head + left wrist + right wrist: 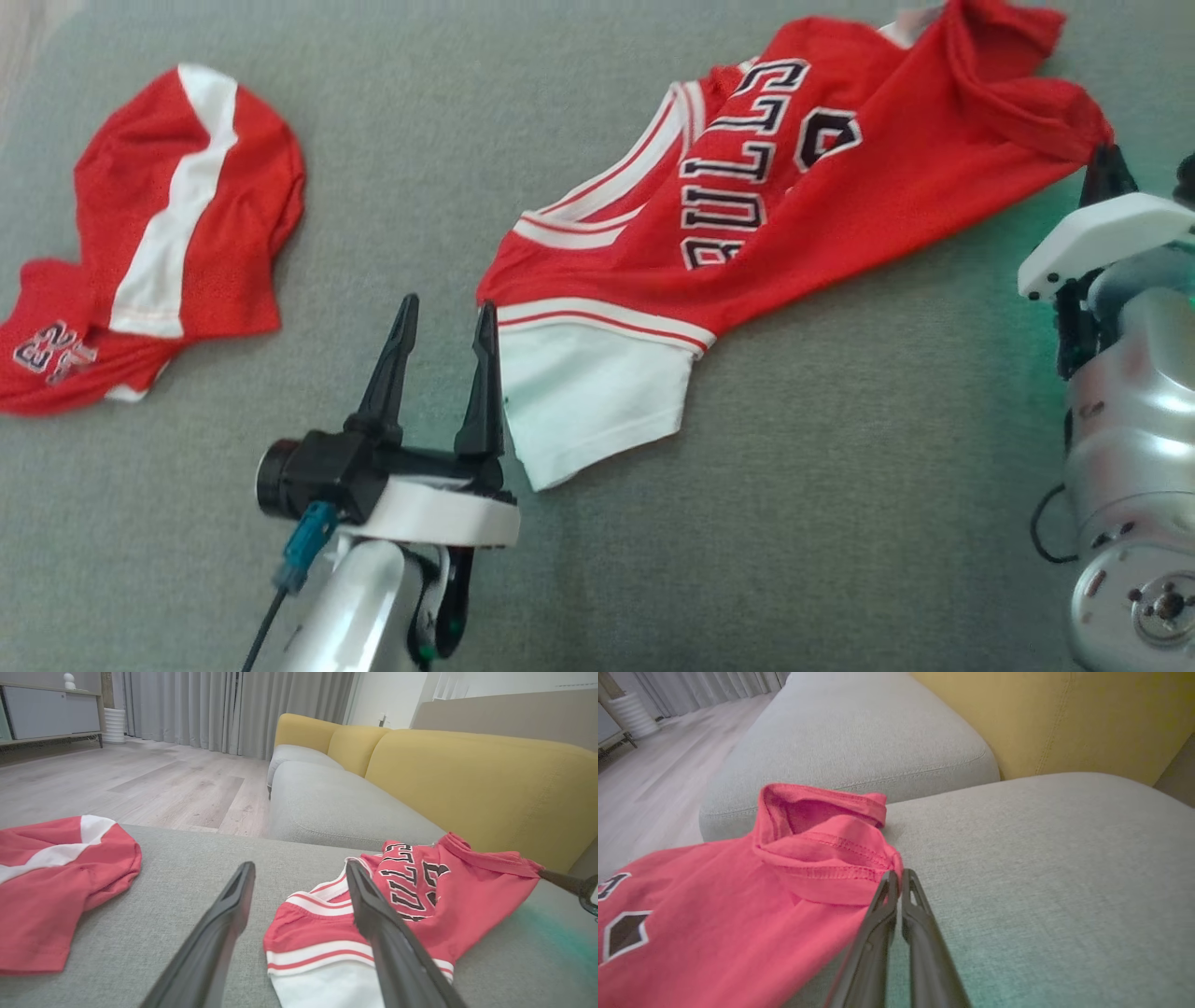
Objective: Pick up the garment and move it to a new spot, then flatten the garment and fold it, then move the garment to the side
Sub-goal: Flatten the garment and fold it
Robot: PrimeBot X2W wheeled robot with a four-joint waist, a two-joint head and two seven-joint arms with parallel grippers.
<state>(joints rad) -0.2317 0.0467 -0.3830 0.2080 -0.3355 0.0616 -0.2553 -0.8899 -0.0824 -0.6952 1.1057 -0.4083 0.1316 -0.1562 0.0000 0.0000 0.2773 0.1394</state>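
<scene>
Jersey of red mesh with white trim and dark block lettering (822, 187) lies rumpled on a grey woven sofa cushion (840, 485). At the jersey's red corner, the right gripper (899, 877) is pinched closed on a fold of its hem. By the jersey's white end panel, the left gripper (446, 322) stands spread wide, holding nothing; one finger may touch the cloth. Well apart from the jersey, beyond the left gripper, lies a second red garment with a white stripe (187, 215).

Jersey (840, 187) — top cut off at upper edge
</scene>
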